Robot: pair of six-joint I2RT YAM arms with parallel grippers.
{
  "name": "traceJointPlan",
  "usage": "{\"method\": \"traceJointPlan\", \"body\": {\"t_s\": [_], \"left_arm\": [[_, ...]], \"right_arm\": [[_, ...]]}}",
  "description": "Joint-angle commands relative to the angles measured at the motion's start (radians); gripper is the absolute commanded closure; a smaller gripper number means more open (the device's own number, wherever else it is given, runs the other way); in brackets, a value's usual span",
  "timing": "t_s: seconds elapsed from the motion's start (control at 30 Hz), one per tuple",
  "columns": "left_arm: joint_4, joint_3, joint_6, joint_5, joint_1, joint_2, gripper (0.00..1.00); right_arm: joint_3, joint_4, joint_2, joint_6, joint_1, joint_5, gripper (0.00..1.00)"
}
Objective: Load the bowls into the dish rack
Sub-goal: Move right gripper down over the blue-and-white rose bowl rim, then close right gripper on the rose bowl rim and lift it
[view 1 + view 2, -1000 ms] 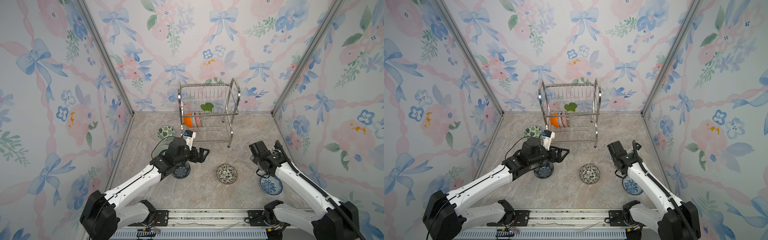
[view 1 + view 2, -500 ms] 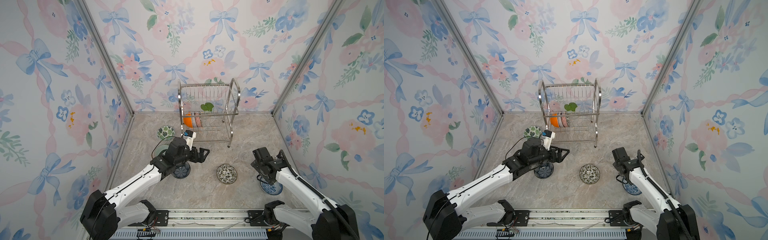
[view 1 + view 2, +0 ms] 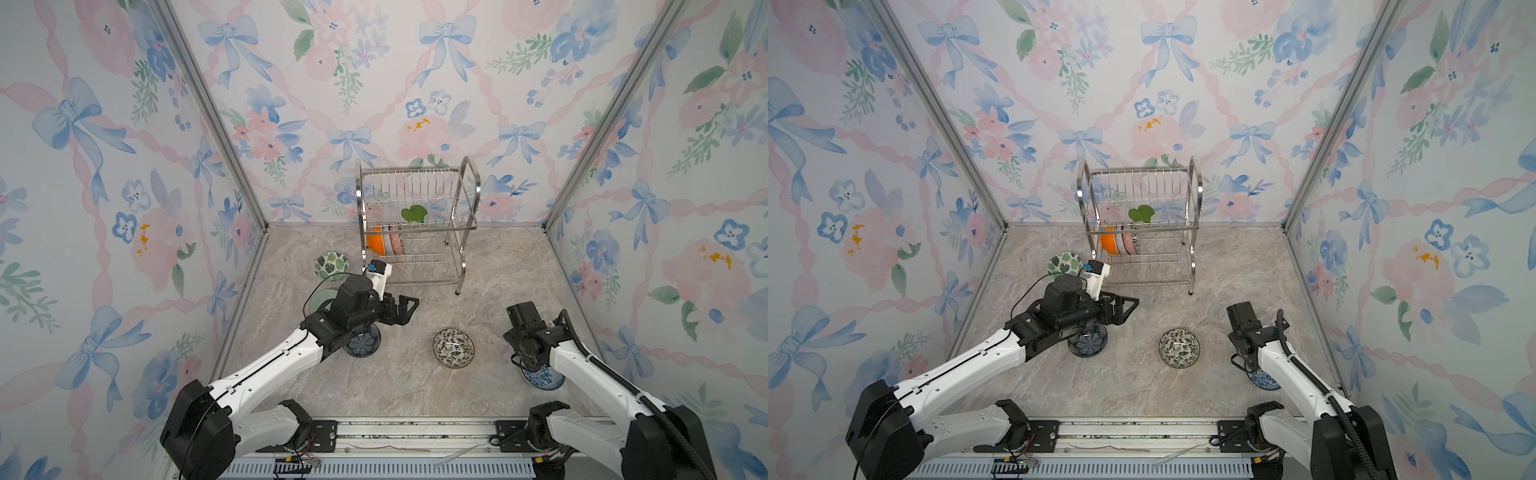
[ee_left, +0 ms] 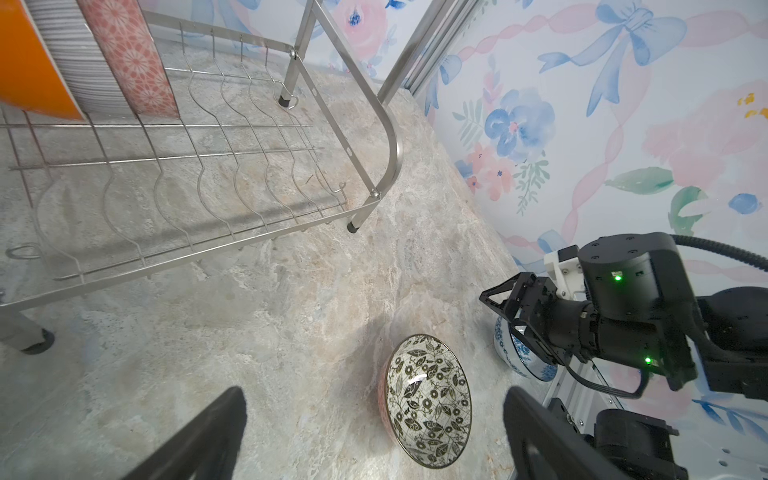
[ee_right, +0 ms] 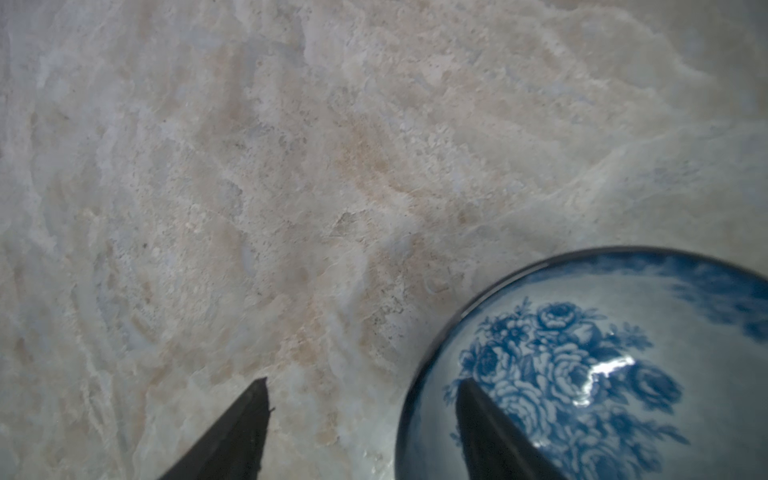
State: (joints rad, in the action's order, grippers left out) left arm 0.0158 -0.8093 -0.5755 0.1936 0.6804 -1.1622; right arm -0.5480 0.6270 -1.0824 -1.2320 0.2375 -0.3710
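Guessing the blue-white bowl (image 5: 602, 365), on the table (image 3: 415, 395) well clear of the rack (image 3: 432, 266), could tip or slip, since the right jaws straddle only its rim, not yet closed; left jaws gape empty nearer the rack.

Bright, even light; right wrist view soft, perhaps slightly motion-blurred.

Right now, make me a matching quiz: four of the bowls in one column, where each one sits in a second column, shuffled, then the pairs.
1 orange bowl
2 dark blue flower bowl
3 black-white leaf bowl
4 blue-white floral bowl

A right gripper astride its rim
B dish rack, lower tier
C partly under left arm
D table, between the arms

Pairs: 1-B, 2-C, 3-D, 4-A
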Motion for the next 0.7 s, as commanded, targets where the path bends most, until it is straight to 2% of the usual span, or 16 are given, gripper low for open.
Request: {"method": "traceJointPlan", "body": {"t_s": [0.0,0.3,0.43,0.67], "left_arm": [[-0.016,0.011,0.023,-0.012,0.006,0.002,0.02],[-0.013,0.013,0.026,-0.019,0.006,0.004,0.02],[-0.013,0.012,0.025,-0.018,0.005,0.001,0.02],[-0.020,-0.001,0.018,0.027,0.007,-0.025,0.02]], "right_arm": [[0.019,-0.038,-0.014,-0.010,-0.012,0.009,0.46],[0.024,-0.059,-0.032,-0.003,-0.018,0.015,0.75],[0.030,-0.070,-0.034,0.004,-0.022,0.019,0.82],[0.033,-0.143,-0.039,0.042,-0.028,0.043,0.89]]}}
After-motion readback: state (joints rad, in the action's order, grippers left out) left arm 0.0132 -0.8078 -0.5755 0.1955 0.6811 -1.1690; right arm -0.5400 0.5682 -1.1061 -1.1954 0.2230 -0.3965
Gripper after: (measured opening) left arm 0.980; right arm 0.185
